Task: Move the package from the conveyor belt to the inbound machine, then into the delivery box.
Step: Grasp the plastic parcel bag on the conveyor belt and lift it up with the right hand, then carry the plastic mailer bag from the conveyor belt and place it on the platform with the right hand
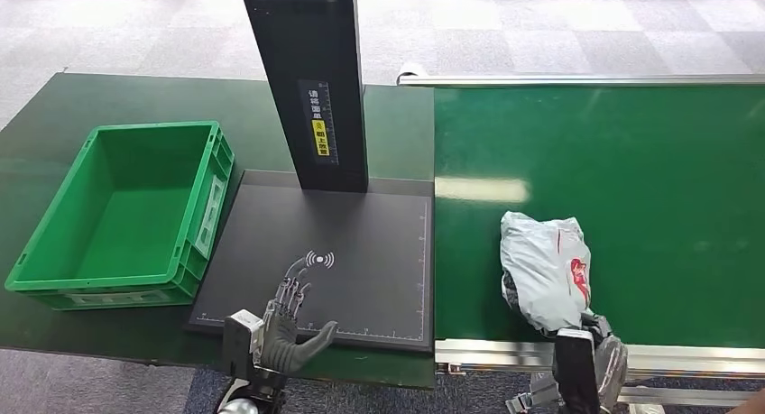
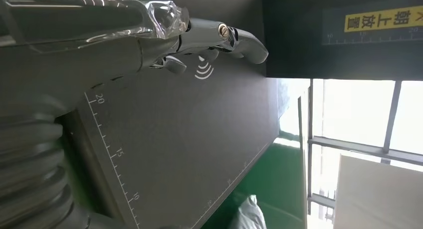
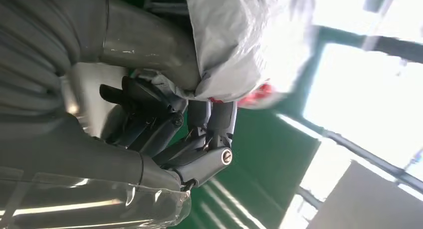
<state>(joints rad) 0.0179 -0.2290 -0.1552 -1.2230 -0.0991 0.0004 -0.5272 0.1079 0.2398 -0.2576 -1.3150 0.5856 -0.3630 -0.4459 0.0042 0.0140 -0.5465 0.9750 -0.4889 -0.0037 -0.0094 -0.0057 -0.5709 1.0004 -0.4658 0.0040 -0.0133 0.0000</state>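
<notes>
While right hand pinches the grey package with red print, left hand hovers spread before the yellow 朝上放置 label.

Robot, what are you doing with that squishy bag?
The robot's right hand grips the near end of a grey package held above the green conveyor belt. Its left hand rests open over the black inbound machine's plate. The green delivery box is empty.
</notes>
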